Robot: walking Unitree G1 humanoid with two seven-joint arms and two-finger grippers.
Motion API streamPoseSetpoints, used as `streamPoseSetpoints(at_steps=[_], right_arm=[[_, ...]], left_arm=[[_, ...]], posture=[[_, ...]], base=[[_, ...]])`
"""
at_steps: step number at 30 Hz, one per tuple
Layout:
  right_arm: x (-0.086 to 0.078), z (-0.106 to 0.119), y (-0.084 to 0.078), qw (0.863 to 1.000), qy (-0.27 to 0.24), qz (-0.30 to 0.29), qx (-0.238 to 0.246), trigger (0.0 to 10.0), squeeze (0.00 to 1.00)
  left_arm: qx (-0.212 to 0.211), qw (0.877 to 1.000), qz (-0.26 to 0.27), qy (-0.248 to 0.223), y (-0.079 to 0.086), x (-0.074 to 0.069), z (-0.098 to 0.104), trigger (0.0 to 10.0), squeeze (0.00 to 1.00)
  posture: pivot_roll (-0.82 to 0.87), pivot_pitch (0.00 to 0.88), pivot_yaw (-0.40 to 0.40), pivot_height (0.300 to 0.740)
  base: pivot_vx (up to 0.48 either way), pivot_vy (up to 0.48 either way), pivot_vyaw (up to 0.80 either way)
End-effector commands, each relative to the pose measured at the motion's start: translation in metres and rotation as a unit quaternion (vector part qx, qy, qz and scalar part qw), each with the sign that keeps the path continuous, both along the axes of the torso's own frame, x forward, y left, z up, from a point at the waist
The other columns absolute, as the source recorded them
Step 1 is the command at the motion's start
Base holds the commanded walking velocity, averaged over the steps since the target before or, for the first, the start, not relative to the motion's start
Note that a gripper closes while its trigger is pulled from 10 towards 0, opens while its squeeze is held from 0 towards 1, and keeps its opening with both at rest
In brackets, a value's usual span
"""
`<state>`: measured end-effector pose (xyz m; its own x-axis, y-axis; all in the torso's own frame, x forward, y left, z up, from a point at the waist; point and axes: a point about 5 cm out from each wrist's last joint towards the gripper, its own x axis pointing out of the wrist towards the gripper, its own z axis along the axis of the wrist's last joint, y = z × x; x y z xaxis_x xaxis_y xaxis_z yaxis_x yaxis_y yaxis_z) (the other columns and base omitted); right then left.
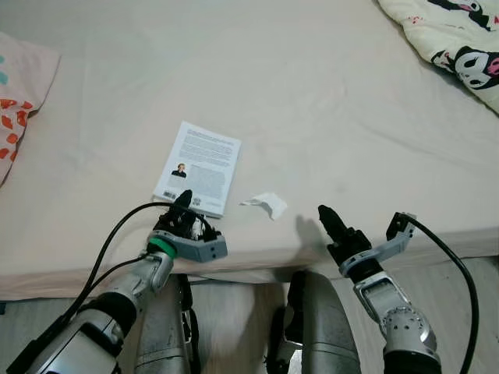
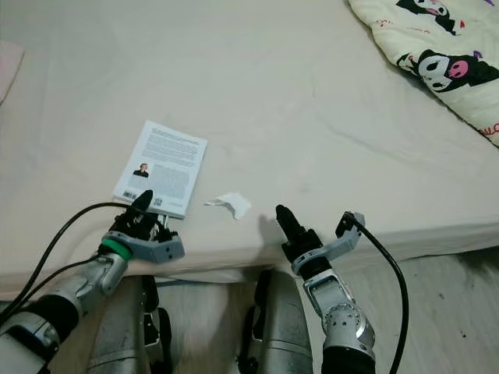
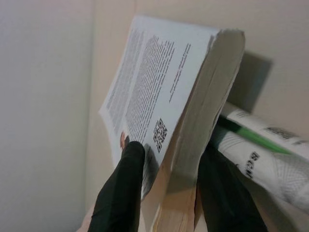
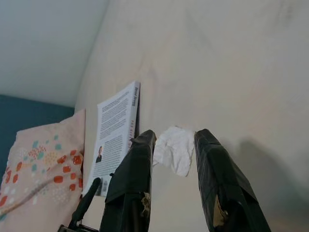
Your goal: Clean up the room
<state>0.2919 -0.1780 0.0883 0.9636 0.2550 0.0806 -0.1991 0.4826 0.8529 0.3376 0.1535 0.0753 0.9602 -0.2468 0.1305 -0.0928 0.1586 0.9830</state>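
Observation:
A white paperback book [image 1: 199, 166] lies back cover up on the beige bed sheet [image 1: 327, 93], near the bed's front edge. My left gripper [image 1: 183, 204] is at the book's near edge. In the left wrist view one black finger [image 3: 126, 183] rests on the cover and the other sits under the pages, so the gripper is shut on the book [image 3: 164, 96]. A crumpled white tissue [image 1: 265, 204] lies just right of the book. My right gripper [image 1: 327, 218] hovers open at the bed's edge, right of the tissue [image 4: 174, 150] and apart from it.
A cream cartoon-print blanket [image 1: 456, 43] is bunched at the far right of the bed. A pink patterned pillow [image 1: 19, 101] lies at the left. Pale floor [image 1: 464, 269] runs along the bed's front edge, where my legs stand.

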Motion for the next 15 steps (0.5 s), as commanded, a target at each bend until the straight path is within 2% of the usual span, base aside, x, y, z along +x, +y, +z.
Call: streamPoseSetpoints(at_steps=[1,7,11,13,15], right_arm=[[-0.005,-0.007,-0.002,1.0,0.014,-0.011,0.005,10.0,0.0],[-0.005,-0.008,-0.001,1.0,0.015,-0.011,0.008,10.0,0.0],[-0.004,-0.008,-0.001,1.0,0.015,-0.01,0.008,10.0,0.0],[-0.003,-0.008,-0.001,1.0,0.014,-0.01,0.008,10.0,0.0],[-0.003,-0.008,-0.001,1.0,0.014,-0.01,0.007,10.0,0.0]], left_arm=[[-0.005,1.0,0.007,0.0,0.005,-0.004,-0.005,0.0,0.0],[-0.039,0.998,-0.004,-0.049,0.011,-0.003,0.01,0.0,0.0],[-0.068,0.996,0.003,-0.061,0.014,-0.001,0.016,0.0,0.0],[-0.116,0.992,0.017,-0.053,0.015,0.001,0.021,0.0,0.0],[-0.197,0.979,0.031,-0.03,0.015,0.004,0.026,0.0,0.0]], posture=[[0.03,0.279,0.018,0.596],[0.04,0.275,0.021,0.596],[0.04,0.271,0.022,0.596],[0.05,0.267,0.022,0.596],[0.05,0.263,0.021,0.596]], base=[[0.0,0.0,0.0],[0.0,0.0,0.0],[0.0,0.0,0.0],[0.0,0.0,0.0],[0.0,0.0,0.0]])
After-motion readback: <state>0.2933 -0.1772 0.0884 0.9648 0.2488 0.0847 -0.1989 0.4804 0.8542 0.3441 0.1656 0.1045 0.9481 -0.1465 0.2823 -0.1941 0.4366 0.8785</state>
